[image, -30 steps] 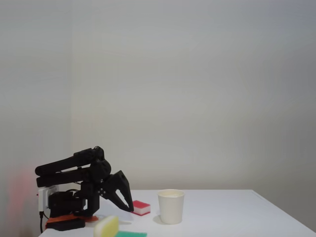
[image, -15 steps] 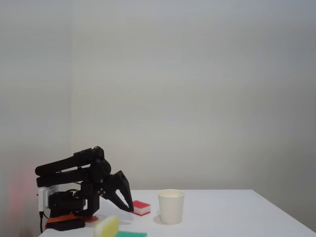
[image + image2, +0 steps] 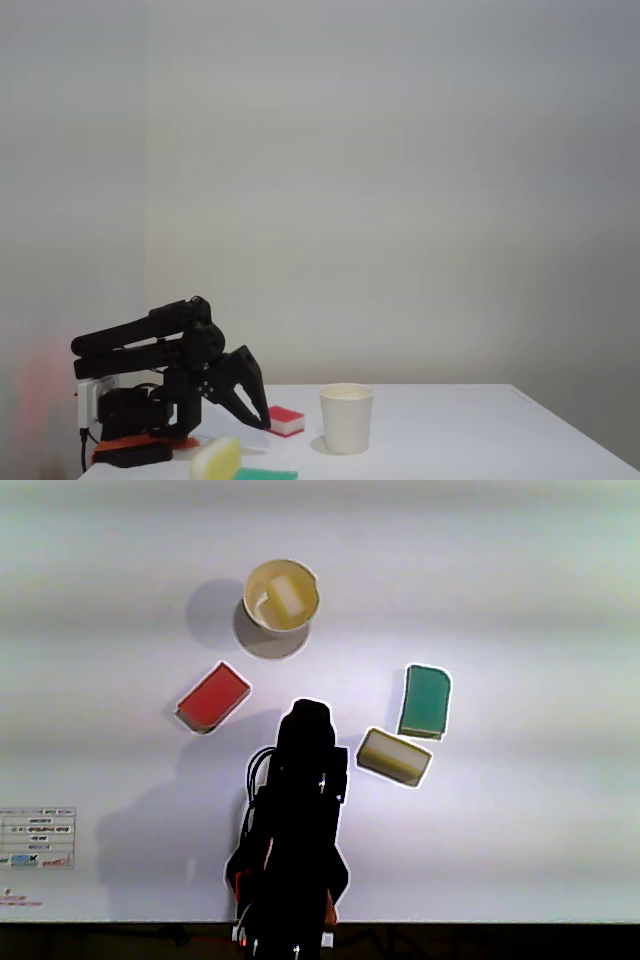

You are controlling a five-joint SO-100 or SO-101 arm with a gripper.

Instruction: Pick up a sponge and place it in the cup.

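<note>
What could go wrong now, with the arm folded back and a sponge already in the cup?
The sponge leans against the cup wall, its top near the rim, so a knock might tip it out. The red-and-white sponge lies close to the pincer; a careless next reach could push it into the light cup and topple it.

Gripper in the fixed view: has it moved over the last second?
No. The gripper points down beside the red-and-white sponge, at the same spot relative to the cup as before.
</note>
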